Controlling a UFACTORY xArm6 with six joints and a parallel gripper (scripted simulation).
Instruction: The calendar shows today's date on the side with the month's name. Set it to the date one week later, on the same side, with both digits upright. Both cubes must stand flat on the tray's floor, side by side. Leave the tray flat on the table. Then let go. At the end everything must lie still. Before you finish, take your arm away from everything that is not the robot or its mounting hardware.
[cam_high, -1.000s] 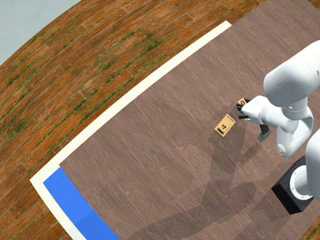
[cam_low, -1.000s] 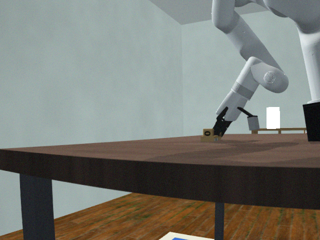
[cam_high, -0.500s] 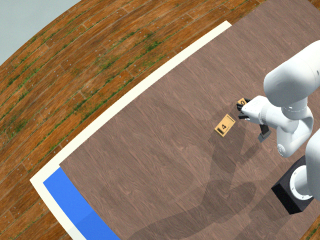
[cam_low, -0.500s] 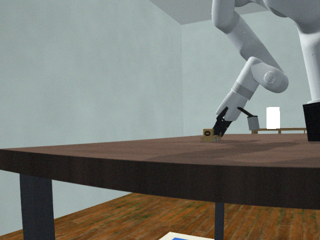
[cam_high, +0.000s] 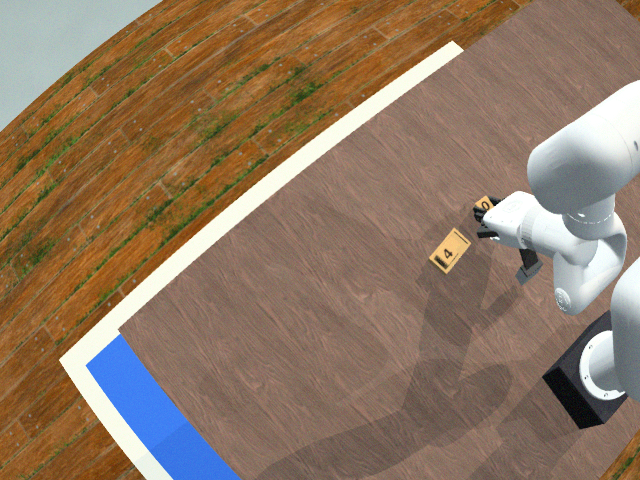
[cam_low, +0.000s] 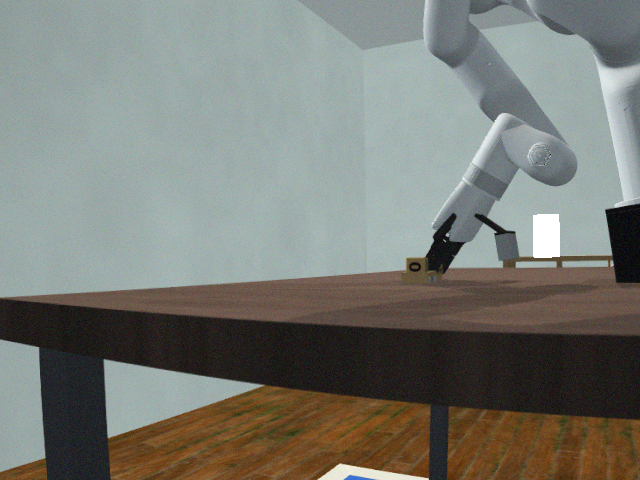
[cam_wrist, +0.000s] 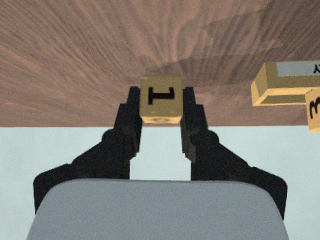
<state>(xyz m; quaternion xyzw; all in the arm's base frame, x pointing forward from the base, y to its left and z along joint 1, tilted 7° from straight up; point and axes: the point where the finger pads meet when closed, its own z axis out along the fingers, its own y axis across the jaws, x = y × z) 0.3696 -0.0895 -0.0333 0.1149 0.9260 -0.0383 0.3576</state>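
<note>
Gripping one cube (cam_wrist: 160, 99) out on the table (cam_high: 310, 310) between closed gripper (cam_wrist: 162, 108) fingers, tray (cam_high: 449, 251) holding just the other, reseating and release pending.

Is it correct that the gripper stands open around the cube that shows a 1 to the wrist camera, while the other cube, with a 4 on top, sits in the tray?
Not quite. The gripper is not open: it is shut on the cube, its fingers pressed against both sides, as the wrist view shows. The rest holds: the other cube, 4 on top, sits in the tray.
</note>
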